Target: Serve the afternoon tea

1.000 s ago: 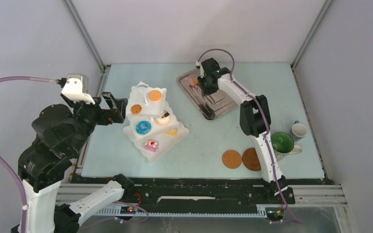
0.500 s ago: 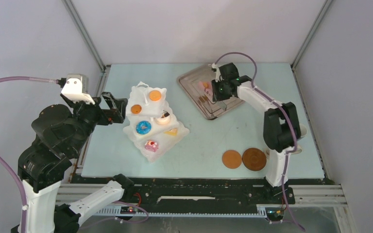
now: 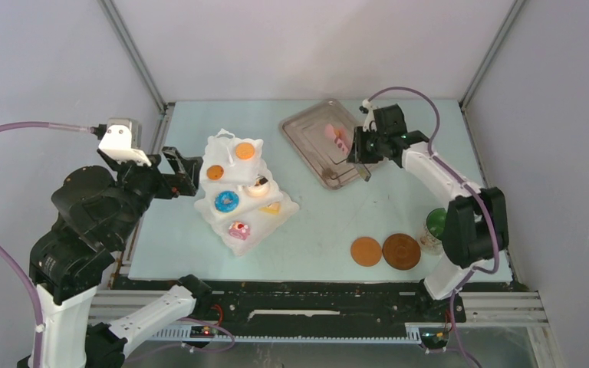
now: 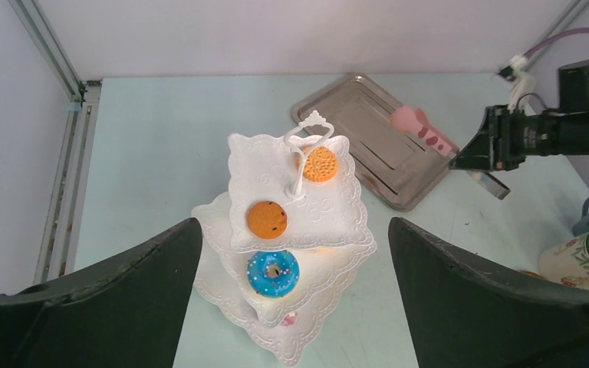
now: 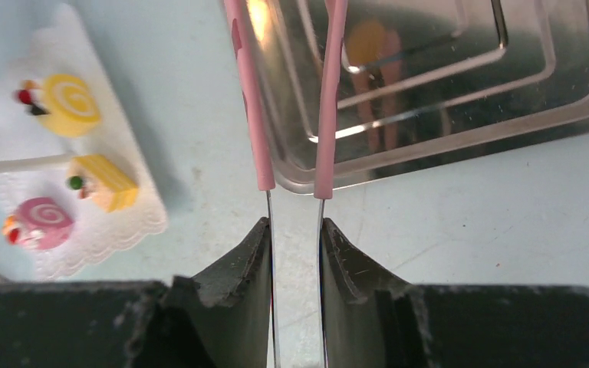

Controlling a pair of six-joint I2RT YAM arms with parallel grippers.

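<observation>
Top external view: right arm (image 3: pixel 437 172) rises from base at lower right, elbow bent near right edge, forearm stretched up-left. Right gripper (image 3: pixel 360 149) sits at right rim of silver tray (image 3: pixel 310 126), jaws clamped on metal shanks of pink tongs (image 5: pixel 255 115); pink tips apart over tray. Left arm (image 3: pixel 92 207) folded at frame left. Left gripper (image 3: pixel 186 172) level, jaws wide apart, just beside three-tier stand (image 3: pixel 287 205) at centre-left. Stand holds biscuits (image 4: pixel 267 219), blue doughnut (image 4: pixel 274 271), cake slices (image 5: pixel 106 182). Green-lined mug (image 3: pixel 434 224) at lower right, partly behind right arm; brown coasters (image 3: pixel 366 251) left of it.
</observation>
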